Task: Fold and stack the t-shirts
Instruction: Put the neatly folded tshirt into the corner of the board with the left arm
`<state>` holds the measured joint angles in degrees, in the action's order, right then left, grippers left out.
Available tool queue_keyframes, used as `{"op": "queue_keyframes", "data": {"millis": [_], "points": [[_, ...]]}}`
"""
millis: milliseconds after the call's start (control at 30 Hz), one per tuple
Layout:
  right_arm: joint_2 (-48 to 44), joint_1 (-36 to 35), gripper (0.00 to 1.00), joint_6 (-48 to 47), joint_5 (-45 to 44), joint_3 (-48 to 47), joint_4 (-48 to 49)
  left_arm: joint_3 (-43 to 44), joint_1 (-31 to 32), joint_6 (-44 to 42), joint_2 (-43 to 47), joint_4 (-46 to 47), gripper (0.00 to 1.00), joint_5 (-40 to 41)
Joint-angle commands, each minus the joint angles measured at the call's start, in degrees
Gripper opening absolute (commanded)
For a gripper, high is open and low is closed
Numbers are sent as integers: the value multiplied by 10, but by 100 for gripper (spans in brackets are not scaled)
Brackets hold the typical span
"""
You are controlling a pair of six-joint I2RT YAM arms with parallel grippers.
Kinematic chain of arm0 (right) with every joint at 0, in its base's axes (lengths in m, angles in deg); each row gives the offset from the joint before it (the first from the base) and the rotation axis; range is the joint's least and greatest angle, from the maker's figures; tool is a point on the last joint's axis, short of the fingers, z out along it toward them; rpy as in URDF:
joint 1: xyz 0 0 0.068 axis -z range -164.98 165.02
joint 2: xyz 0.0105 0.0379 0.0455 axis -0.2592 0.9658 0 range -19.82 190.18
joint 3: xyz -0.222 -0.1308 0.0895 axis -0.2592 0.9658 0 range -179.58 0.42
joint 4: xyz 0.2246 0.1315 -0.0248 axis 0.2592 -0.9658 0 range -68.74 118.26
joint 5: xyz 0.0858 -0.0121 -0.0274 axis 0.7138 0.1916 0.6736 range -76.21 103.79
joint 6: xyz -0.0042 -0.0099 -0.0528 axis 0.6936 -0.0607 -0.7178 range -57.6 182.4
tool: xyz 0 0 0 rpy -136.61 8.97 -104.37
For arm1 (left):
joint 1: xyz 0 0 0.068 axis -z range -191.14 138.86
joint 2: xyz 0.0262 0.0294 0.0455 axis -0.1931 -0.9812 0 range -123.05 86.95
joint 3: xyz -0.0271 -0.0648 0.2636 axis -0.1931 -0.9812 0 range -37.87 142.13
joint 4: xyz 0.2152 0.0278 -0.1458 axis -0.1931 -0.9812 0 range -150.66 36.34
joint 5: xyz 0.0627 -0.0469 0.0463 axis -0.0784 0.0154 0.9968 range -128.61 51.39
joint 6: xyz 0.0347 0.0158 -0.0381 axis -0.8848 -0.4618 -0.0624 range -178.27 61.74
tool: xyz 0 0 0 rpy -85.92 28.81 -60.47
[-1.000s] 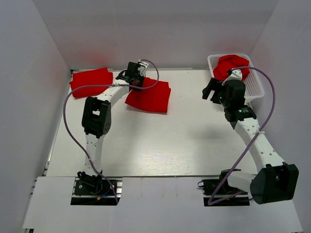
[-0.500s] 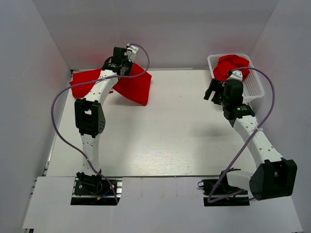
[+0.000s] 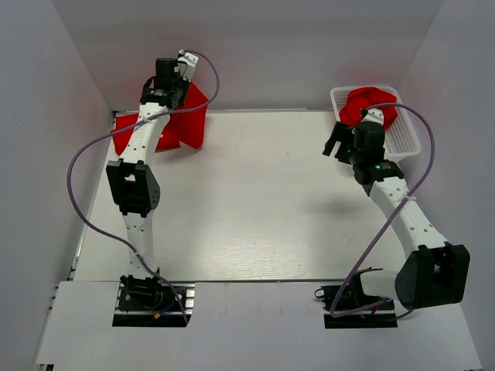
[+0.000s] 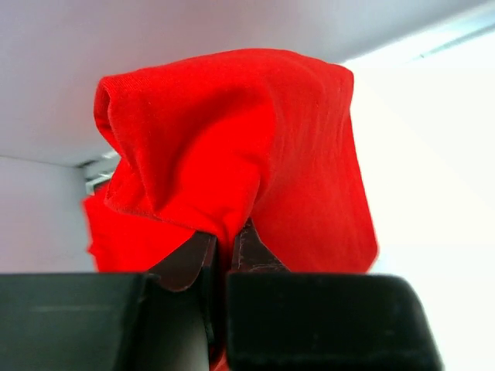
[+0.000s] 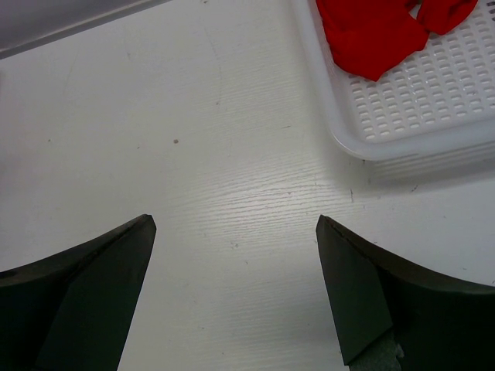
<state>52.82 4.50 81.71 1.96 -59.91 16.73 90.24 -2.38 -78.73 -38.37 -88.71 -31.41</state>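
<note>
My left gripper (image 3: 172, 86) is raised at the table's far left corner, shut on a folded red t-shirt (image 3: 187, 124) that hangs below it. In the left wrist view the cloth (image 4: 255, 154) drapes over the pinched fingertips (image 4: 249, 251). Another red t-shirt (image 3: 124, 133) lies on the table under and left of the hanging one, mostly hidden by the arm. A crumpled red t-shirt (image 3: 370, 105) sits in the white mesh basket (image 3: 406, 135) at far right. My right gripper (image 3: 337, 142) hovers open just left of the basket, with bare table between its fingers (image 5: 232, 232).
White enclosure walls stand close at the back and both sides. The basket rim (image 5: 363, 147) lies just right of and beyond my right gripper. Purple cables loop off both arms. The arm bases sit at the near edge.
My left gripper has lifted the folded t-shirt off the table middle-left and carried it left and back over the t-shirt in the far left corner. The right arm has barely shifted.
</note>
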Motion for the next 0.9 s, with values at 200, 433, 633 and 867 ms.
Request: {"op": "queue_keyframes", "data": {"millis": [200,433,633,867], "points": [[-12,1,90,19,-10,-23,-21,8,-40,-22,33,18,0,5],[-19,0,90,22,-11,-27,-35,-3,-73,-22,27,46,0,5],[-17,-1,90,27,-9,-29,-38,3,-102,-16,4,60,0,5],[7,2,90,34,-3,-40,-35,9,-131,-4,-22,76,0,-2]]}}
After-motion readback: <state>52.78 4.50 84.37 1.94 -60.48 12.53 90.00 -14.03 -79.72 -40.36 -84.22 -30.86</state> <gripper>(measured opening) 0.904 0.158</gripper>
